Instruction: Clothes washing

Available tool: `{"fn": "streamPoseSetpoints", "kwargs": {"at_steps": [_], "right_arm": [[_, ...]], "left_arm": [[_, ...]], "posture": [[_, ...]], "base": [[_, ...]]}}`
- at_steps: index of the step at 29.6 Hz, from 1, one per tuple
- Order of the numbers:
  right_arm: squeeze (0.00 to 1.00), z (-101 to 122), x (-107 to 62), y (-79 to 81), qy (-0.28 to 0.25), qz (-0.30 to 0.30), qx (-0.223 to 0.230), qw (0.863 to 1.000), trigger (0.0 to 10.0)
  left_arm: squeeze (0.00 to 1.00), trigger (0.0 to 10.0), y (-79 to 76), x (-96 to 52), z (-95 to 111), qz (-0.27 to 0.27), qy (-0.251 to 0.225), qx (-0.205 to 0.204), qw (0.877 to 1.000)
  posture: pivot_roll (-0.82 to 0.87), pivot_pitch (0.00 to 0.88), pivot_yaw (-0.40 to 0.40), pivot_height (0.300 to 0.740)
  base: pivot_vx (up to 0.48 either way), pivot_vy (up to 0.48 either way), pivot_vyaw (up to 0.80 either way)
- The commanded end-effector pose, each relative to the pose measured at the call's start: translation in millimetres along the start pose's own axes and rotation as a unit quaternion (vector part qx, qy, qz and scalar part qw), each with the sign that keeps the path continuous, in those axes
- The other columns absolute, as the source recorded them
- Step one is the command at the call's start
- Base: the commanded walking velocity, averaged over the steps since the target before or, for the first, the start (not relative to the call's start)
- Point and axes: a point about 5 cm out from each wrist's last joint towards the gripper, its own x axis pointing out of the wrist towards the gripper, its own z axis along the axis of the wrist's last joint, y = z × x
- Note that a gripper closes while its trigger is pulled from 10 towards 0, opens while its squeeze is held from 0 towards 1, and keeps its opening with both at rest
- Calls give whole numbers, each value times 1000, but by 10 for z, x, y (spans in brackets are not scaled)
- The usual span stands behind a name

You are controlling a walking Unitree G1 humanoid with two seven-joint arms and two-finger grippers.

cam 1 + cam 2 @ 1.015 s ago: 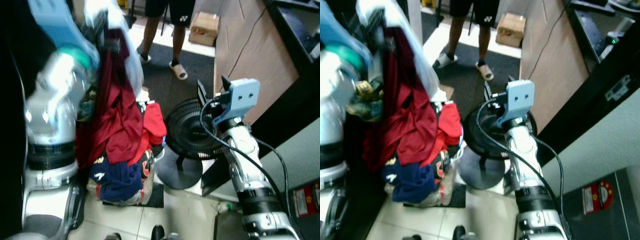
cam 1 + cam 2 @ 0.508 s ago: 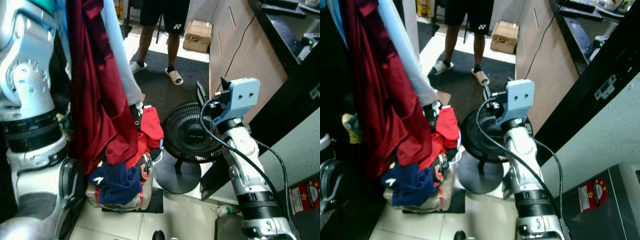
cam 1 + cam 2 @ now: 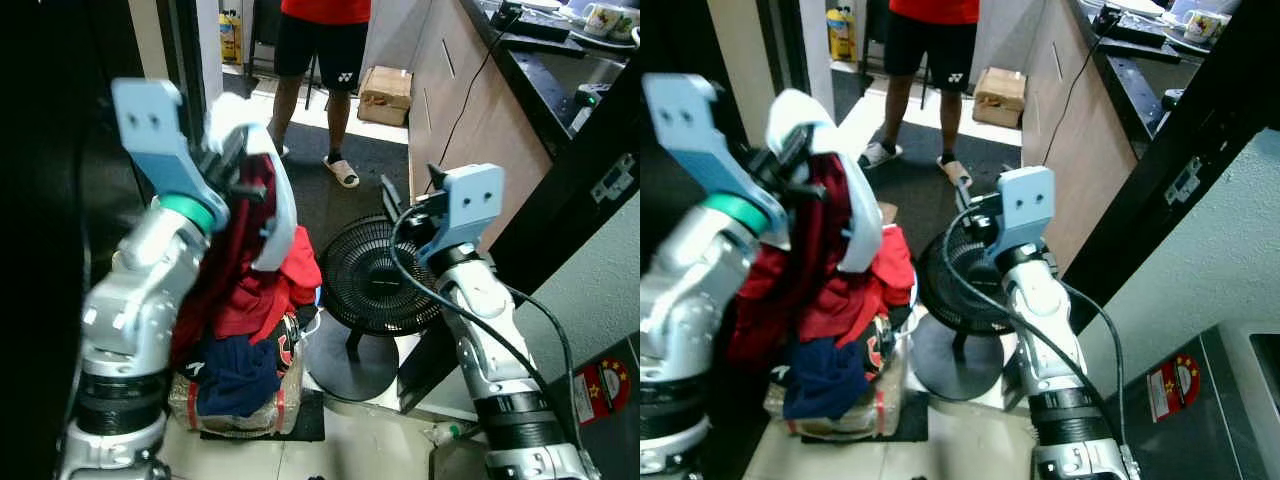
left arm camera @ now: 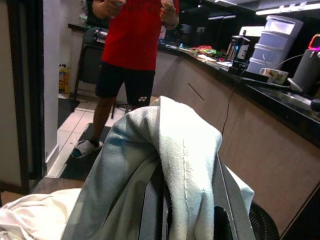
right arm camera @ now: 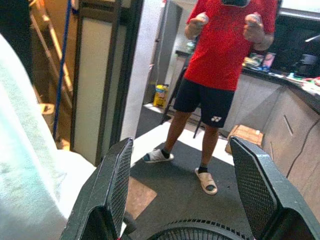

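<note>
A long wood-panelled counter (image 3: 455, 90) (black top) edges the dark floor mat (image 3: 330, 185) and pale tiled floor (image 3: 370, 440).

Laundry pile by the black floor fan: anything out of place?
Yes. The red and navy clothes overflow their bag, nearly touching the black floor fan. The left gripper holds a pale towel and dark red garment.

The left gripper (image 3: 235, 165) now sits lower, its white towel (image 3: 270, 200) and red garment (image 3: 245, 250) bunched just above the clothes pile (image 3: 245, 370) rather than hanging stretched high.
</note>
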Motion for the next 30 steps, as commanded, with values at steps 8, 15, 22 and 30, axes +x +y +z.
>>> {"fn": "streamPoseSetpoints", "kwargs": {"at_steps": [8,15,22,30], "right_arm": [[0,308,39,-114,-52,-22,17,998,10000],[0,384,-83,-207,-64,-55,18,996,10000],[0,483,-53,-302,-79,-73,22,994,10000],[0,569,-9,-357,-90,-79,25,992,10000]], "left_arm": [[0,10000,-50,-40,130,-1,-46,31,998],[0,10000,-28,-62,126,9,-55,47,997],[0,10000,-44,16,220,7,-74,40,996],[0,10000,-16,35,327,12,-93,47,994]], "posture": [[58,39,-69,740],[42,20,-54,740],[27,2,-43,740],[40,2,-47,740]], "base": [[0,0,0],[0,0,0],[0,0,-457],[0,0,-800]]}}
